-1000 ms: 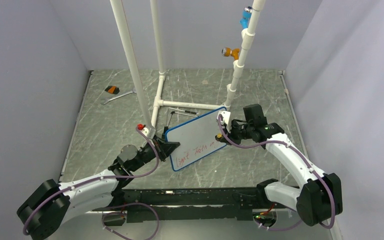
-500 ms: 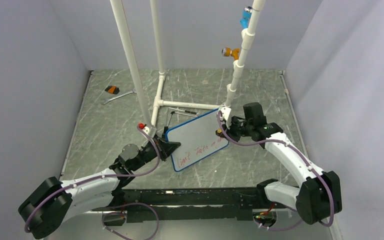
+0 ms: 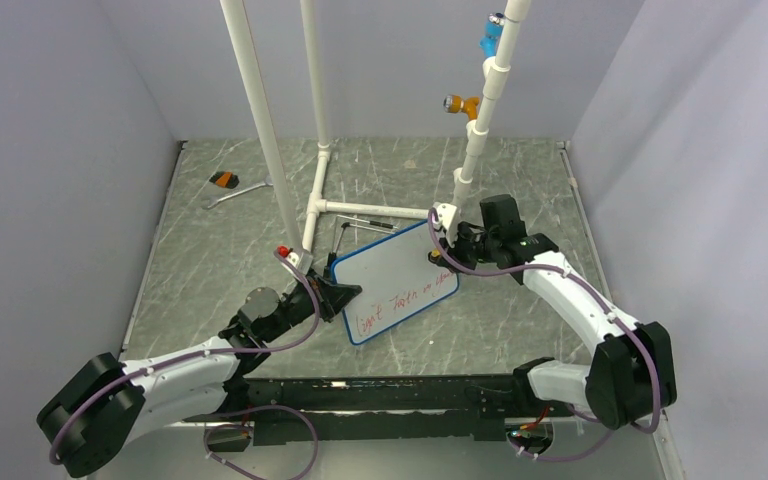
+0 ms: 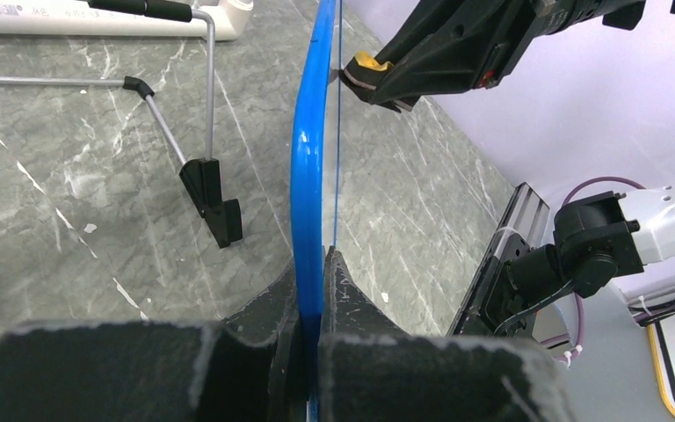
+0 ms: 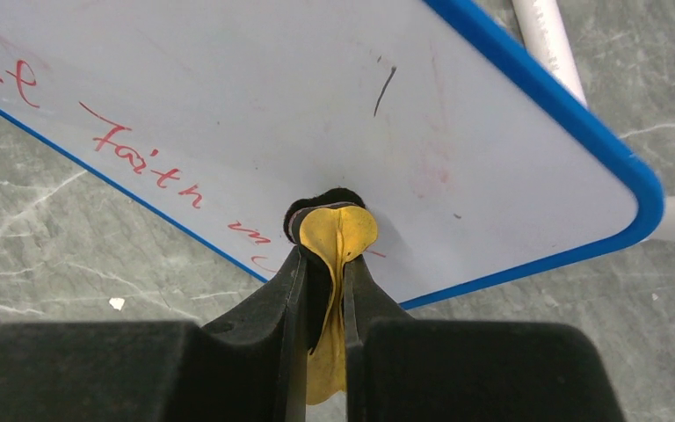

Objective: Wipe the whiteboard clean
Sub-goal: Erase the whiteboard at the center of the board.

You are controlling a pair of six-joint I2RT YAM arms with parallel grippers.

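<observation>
Erasing, mid-wipe. Pinched whiteboard (image 3: 395,282) by its left edge in left hand (image 4: 316,272), tilted over tabletop (image 3: 210,250). Slid right hand (image 5: 325,264), pinching yellow eraser (image 5: 338,230), up the board's right end within 1 second. Left most red writing (image 5: 141,149) uncleared.

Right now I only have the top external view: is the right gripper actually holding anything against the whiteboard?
Observer: Yes. The right gripper is shut on a folded yellow wiper, its dark tip against the whiteboard.
Operator: Any marks besides the red writing?
Observer: One short black mark, just above the wiper's tip in the wrist picture.
Operator: And the left grip?
Observer: The left gripper is shut on the board's blue frame, seen edge-on.
</observation>
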